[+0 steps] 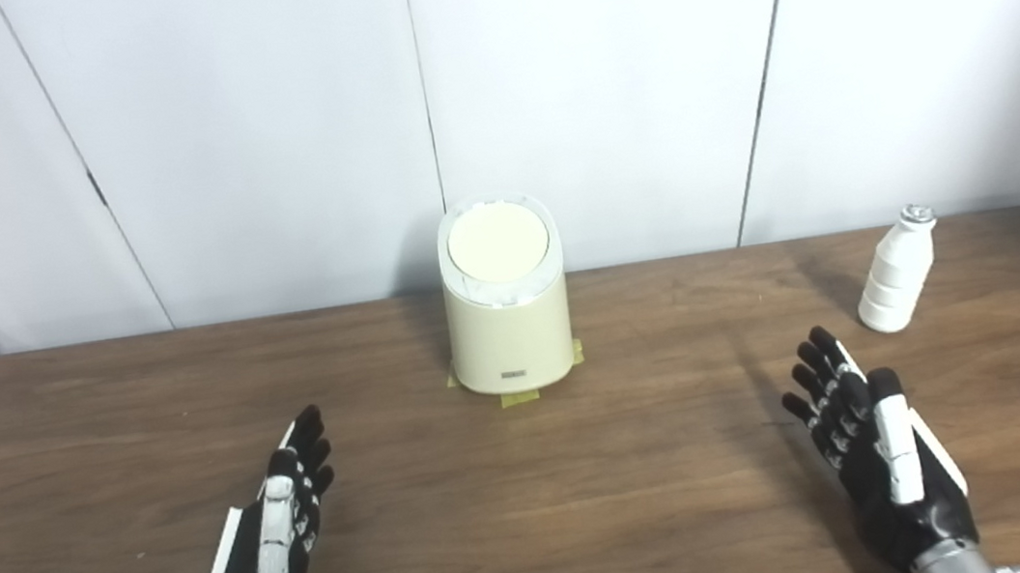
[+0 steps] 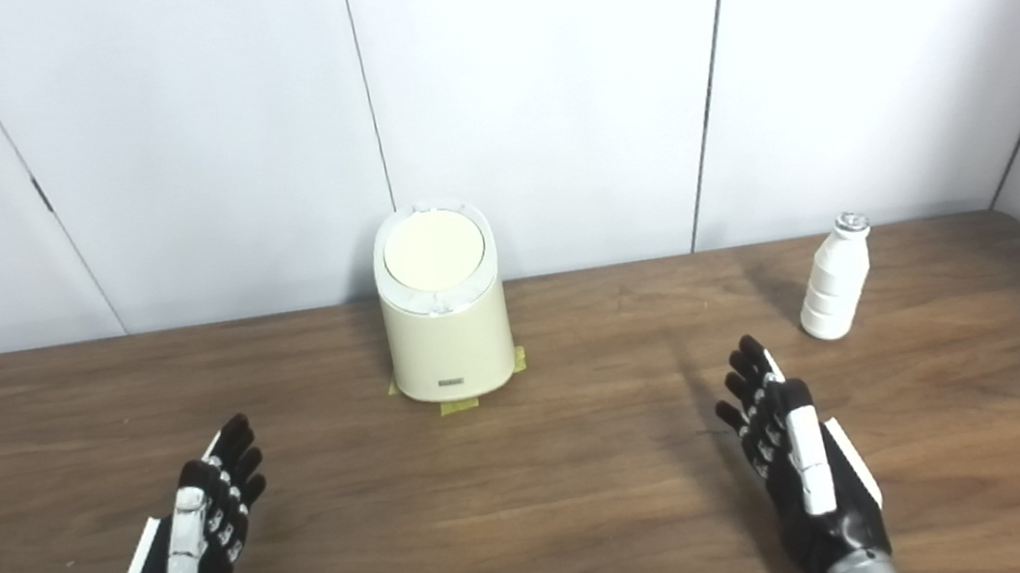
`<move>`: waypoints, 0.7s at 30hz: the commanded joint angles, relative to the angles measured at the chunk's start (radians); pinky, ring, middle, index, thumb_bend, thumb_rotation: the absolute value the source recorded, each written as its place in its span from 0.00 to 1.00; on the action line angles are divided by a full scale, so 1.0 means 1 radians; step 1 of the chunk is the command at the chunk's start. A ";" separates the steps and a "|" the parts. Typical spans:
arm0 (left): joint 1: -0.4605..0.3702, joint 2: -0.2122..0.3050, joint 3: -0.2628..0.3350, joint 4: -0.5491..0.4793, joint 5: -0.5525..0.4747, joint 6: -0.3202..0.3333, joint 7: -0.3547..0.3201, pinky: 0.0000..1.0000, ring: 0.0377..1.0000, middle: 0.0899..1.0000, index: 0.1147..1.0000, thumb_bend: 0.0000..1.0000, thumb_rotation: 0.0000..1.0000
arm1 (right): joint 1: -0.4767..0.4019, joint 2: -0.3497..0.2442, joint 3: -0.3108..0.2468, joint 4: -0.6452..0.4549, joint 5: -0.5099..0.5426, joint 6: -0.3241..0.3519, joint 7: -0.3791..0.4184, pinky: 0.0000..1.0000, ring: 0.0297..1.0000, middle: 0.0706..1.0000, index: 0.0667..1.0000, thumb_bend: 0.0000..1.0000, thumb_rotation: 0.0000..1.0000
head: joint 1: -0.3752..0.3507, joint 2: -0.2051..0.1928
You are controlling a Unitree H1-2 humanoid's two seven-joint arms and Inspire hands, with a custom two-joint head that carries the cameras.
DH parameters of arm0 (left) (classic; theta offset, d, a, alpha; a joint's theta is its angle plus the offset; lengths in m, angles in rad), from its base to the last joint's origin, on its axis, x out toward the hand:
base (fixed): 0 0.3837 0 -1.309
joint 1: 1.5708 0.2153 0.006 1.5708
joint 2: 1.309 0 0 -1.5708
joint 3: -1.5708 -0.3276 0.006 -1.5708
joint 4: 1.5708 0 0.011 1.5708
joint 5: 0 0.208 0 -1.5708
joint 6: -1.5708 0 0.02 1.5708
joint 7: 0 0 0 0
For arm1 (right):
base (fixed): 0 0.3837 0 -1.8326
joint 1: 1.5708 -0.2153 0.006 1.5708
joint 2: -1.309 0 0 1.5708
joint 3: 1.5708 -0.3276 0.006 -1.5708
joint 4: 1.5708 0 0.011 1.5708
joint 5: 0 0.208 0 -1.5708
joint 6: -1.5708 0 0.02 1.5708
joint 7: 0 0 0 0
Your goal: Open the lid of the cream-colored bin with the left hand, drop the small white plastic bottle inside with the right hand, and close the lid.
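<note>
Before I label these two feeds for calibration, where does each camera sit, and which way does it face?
Left eye view: on the head, looking forward and down at the brown wooden table; the cream-colored bin with its closed round lid stands near centre; the left hand and right hand show, fingers apart.
Right eye view: beside it, facing the same way; the bin sits further left in the picture; the same hands show.
Shared: bin, small white plastic bottle standing far right, yellow tape at the bin's base, white wall panels.
</note>
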 commanded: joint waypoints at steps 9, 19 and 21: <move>0.007 0.020 -0.010 -0.039 0.006 -0.019 -0.003 1.00 1.00 1.00 1.00 0.59 1.00 | -0.015 -0.004 -0.001 -0.050 -0.003 0.008 -0.006 0.96 1.00 1.00 1.00 0.68 1.00 | 0.000 0.001; 0.007 0.018 -0.010 -0.039 -0.001 -0.016 -0.004 0.99 1.00 1.00 1.00 0.59 0.98 | -0.018 -0.002 -0.002 -0.049 -0.005 0.012 -0.007 0.96 1.00 1.00 1.00 0.68 1.00 | 0.000 0.000; 0.008 0.018 -0.011 -0.040 0.003 -0.017 -0.003 1.00 1.00 1.00 1.00 0.59 0.98 | -0.017 -0.003 -0.001 -0.049 -0.007 0.011 -0.007 0.96 0.99 1.00 1.00 0.68 1.00 | 0.000 0.000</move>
